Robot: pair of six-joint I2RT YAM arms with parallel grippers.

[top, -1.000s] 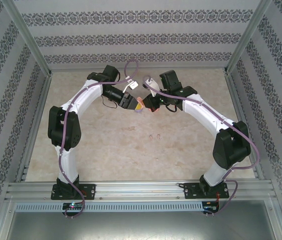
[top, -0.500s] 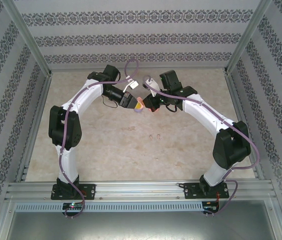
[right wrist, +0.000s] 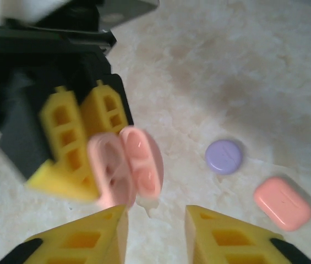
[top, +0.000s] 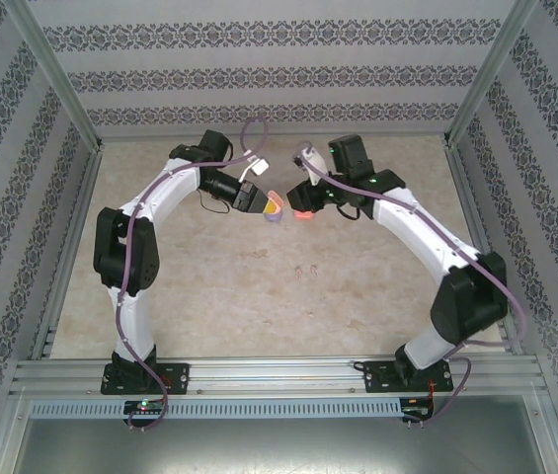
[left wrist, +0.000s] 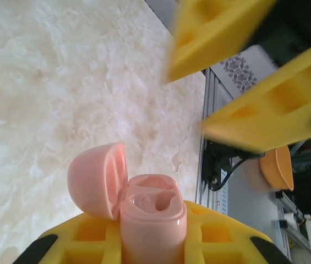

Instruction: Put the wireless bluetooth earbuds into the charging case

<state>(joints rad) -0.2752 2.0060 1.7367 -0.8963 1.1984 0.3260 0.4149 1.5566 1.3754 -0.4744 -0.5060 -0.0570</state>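
Handoff geometry is the whole story right now. Left gripper (left wrist: 154,242) is clamped tight on the small pale-pink plastic charging case (left wrist: 151,203), pinching its lower body. The domed flip lid (left wrist: 97,179) hangs open toward 9 o'clock in the left wrist view. Can't tell whether either well has a bud in it.

Right gripper (right wrist: 155,217) has its yellow fingers parted with nothing between them. From its wrist camera the open case sits just past the fingertips at roughly 11 o'clock, long axis running about 12-to-6, open face turned toward that camera. There's a tiny pale nub (right wrist: 148,207) at the case's 6 o'clock edge, too blurry to call.

Two tiny specks I take for earbuds (top: 305,269) lie on the beige marble-look table (top: 209,296), at 6 o'clock from both grippers and well apart from them. A round purple case (right wrist: 224,157) and an orange-pink rounded case (right wrist: 283,202) lie shut on the table off at 3 to 4 o'clock.

My guess: the right arm, being the free one, goes down for a bud, then brings it in along that long axis.
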